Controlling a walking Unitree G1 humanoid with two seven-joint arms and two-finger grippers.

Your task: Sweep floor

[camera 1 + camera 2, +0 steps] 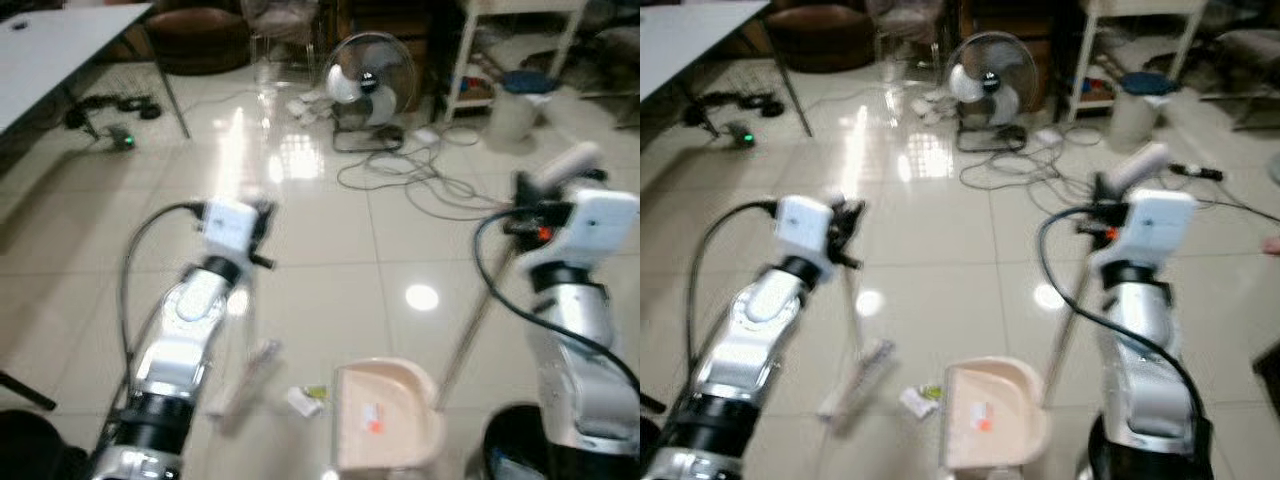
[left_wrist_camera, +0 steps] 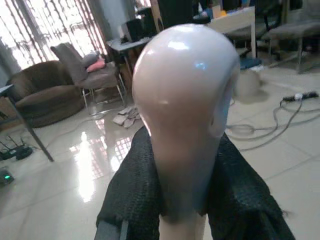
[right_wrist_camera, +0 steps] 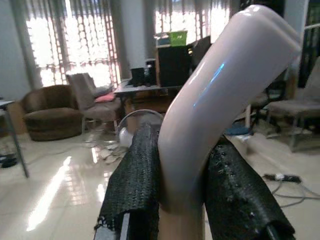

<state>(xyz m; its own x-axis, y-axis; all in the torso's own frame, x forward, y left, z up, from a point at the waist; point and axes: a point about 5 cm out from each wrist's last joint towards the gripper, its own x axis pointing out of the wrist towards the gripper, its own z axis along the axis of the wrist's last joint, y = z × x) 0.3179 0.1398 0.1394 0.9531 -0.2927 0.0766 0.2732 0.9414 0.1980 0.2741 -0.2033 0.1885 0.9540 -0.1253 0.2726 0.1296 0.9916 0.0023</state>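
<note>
My left gripper (image 1: pixel 262 225) is shut on the pale handle of a broom (image 2: pixel 182 90). The broom's brush head (image 1: pixel 245 375) rests on the tiled floor in front of me. My right gripper (image 1: pixel 525 205) is shut on the bent top of the dustpan's long handle (image 3: pixel 225 80). The shaft slants down to the cream dustpan (image 1: pixel 385 415), which lies flat on the floor between my arms. A few small scraps of litter (image 1: pixel 305 398) lie between the brush head and the pan's left side. Black fingers (image 2: pixel 135 195) press on both sides of each handle.
A floor fan (image 1: pixel 368 80) stands ahead, with loose cables (image 1: pixel 420 175) spread over the tiles to its right. A white table (image 1: pixel 60 50) is at the far left with a router (image 1: pixel 120 137) under it. A white bin (image 1: pixel 518 105) and shelf stand at the back right.
</note>
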